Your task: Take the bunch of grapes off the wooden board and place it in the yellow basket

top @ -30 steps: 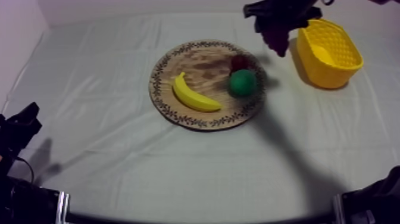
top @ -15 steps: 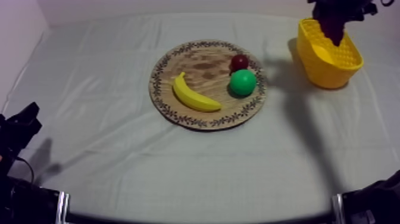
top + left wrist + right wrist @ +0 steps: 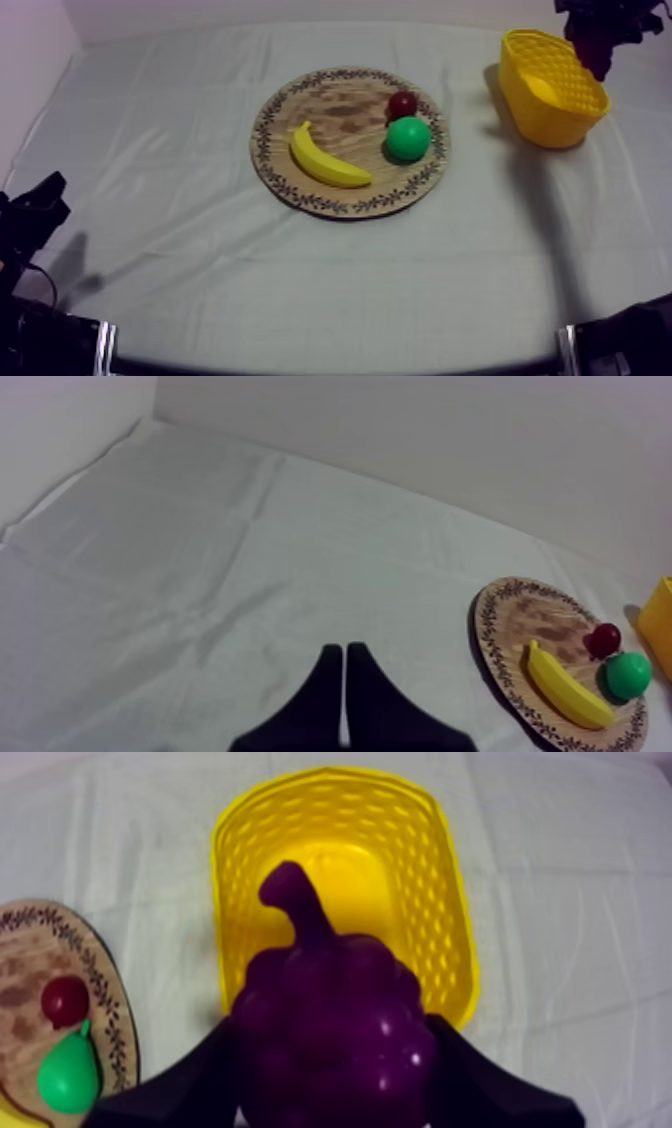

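1. Right gripper [image 3: 335,1090] is pinching the bunch of grapes [image 3: 330,1022], holding it over the yellow basket [image 3: 446,902], not inside yet.
2. Wooden board [image 3: 335,98] has the banana [image 3: 325,158], pear [image 3: 408,138] and small red fruit [image 3: 402,104] on it, well apart from the basket.
3. Left gripper [image 3: 343,696]: fingers pressed together, over bare cloth.

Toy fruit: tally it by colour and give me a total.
Yellow: 1, the banana
Green: 1, the pear
Red: 1, the small red fruit
Purple: 1, the bunch of grapes
Total: 4
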Motion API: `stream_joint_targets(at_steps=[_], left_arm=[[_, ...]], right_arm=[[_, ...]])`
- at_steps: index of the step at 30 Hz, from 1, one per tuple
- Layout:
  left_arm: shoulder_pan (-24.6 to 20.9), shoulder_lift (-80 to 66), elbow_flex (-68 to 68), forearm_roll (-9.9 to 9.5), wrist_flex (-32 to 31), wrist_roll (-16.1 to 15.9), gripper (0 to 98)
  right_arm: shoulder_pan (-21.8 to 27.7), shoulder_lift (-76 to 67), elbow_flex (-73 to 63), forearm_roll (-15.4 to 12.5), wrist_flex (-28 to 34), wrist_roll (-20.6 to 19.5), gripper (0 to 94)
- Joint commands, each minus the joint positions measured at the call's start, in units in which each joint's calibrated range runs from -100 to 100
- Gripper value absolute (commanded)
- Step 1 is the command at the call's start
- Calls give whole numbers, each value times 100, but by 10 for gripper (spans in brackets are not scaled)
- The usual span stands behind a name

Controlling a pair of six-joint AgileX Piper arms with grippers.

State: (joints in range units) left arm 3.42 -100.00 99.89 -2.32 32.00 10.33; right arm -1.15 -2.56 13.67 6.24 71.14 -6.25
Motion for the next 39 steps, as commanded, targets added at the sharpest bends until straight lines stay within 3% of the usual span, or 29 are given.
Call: stream_joint_targets(at_steps=[1,13,22,39], left_arm=[[2,0,0,0,1,0,1],[2,0,0,0,1,0,1],[2,0,0,0,1,0,1],[2,0,0,0,1,0,1]], right_arm=[[20,246,-290,17,-26,-14,194],[244,1875,-2298,-113,-43,20,197],[402,2967,-3038,-209,-277,88,197],[465,4131,-2677,-101,-895,31,188]])
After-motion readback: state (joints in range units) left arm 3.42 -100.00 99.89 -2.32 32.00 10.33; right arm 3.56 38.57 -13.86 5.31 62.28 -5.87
